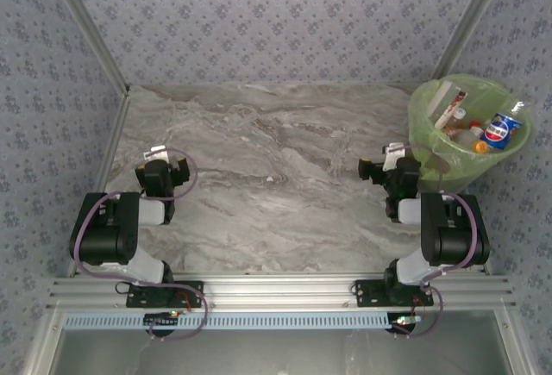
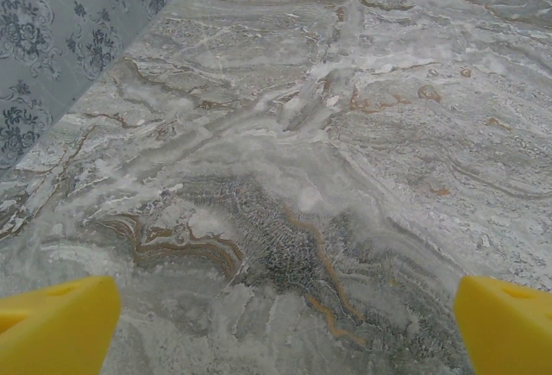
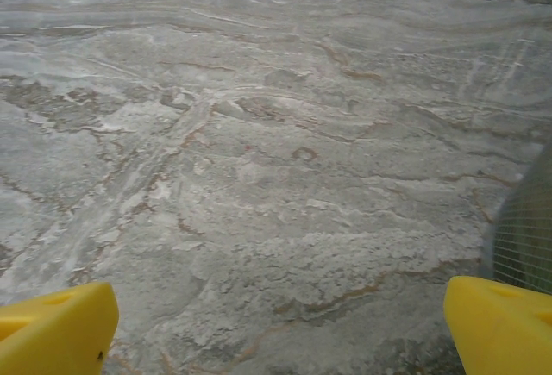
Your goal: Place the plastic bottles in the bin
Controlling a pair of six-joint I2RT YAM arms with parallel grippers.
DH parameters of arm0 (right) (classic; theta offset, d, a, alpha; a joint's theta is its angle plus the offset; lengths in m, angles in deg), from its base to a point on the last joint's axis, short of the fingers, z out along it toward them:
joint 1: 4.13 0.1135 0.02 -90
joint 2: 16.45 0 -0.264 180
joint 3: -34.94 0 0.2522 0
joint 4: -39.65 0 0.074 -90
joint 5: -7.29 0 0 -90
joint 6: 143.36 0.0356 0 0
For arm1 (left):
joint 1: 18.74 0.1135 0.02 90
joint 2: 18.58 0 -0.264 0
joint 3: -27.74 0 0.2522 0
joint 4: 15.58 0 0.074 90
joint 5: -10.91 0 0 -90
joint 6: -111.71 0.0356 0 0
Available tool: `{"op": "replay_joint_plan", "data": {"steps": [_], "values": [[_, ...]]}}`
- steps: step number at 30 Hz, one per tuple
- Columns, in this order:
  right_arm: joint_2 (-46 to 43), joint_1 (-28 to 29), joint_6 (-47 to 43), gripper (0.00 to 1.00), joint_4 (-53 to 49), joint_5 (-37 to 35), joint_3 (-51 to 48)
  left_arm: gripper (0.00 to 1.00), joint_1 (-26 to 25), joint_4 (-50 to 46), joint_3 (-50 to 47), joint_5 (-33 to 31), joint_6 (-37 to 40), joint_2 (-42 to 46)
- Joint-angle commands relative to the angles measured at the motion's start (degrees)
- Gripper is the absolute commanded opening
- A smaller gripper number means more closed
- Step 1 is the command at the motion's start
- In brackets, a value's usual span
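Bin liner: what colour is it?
Translucent light green. The bin shows best in the top external view.

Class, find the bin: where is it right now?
In the top external view, the bin stands at the far right corner of the table, beside the right end effector, plastic bottles inside.

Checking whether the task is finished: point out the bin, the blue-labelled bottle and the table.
bin [image 1: 417, 125], top external view, left wall of green liner.
blue-labelled bottle [image 1: 500, 131], top external view, on its label.
table [image 1: 276, 177], top external view, bare marble middle.
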Motion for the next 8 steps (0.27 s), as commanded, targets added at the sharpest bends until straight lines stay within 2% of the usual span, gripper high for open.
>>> {"op": "replay_joint_plan", "data": {"steps": [1,8], "values": [[-0.16,-0.23,-0.88,0.99,-0.12,3.59,0.50,0.99,-0.31,1.91,1.15,-0.69,-0.06,0.86],[-0.13,-0.12,-0.87,0.99,-0.11,3.33,0.50,0.99,-0.30,1.89,1.20,-0.45,-0.01,0.80]]}}
